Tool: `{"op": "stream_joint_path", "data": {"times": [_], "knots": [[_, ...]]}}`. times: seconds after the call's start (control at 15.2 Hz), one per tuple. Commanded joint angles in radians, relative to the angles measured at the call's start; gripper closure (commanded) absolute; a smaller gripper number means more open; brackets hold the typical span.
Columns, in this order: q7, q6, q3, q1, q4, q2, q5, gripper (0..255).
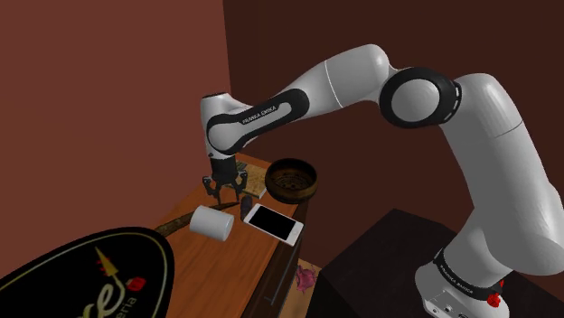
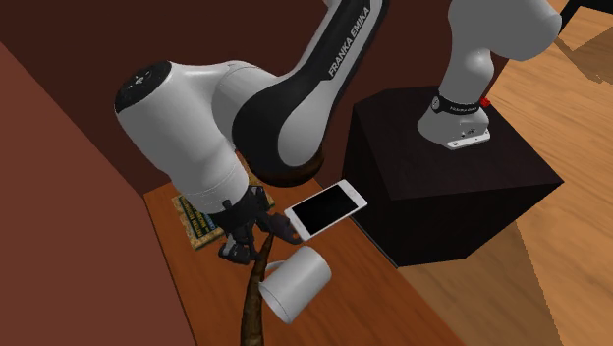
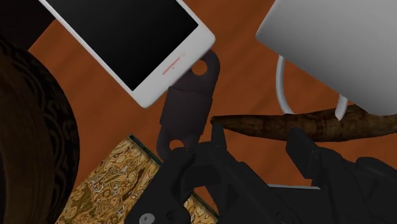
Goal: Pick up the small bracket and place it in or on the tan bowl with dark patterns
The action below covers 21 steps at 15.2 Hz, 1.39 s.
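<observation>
My pincer [image 3: 261,149] is spread, pinching nothing, low over the desk [image 3: 108,121]. I judge it's low to line up the grasp. The small bracket [image 3: 186,105], dark, lies flat against the white phone [image 3: 127,38], one end by my finger. A brown stick [image 3: 356,124] crowds the gap. The dark patterned bowl [image 1: 292,178] sits near, so it's a short carry.

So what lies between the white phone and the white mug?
The small dark bracket, close beside the phone, then bare table up to the mug; the wrist view shows it.
</observation>
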Motion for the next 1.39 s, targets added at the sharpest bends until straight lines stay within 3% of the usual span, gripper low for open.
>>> {"op": "stream_joint_path", "data": {"times": [0.0, 0.59, 0.66, 0.73, 0.99, 1.32], "knots": [[0.007, -0.094, 0.004, 0.011, -0.027, 0.013, 0.002, 255], [-0.01, -0.154, 0.001, -0.001, 0.0, -0.021, 0.016, 255], [-0.01, -0.087, 0.003, -0.001, 0.007, -0.023, 0.015, 255], [-0.01, -0.087, 0.003, -0.001, 0.007, -0.023, 0.015, 0], [0.205, 0.241, -0.076, 0.007, -0.373, -0.241, -0.065, 0], [0.213, 0.291, -0.086, 0.015, -0.384, -0.201, -0.078, 0]]}}
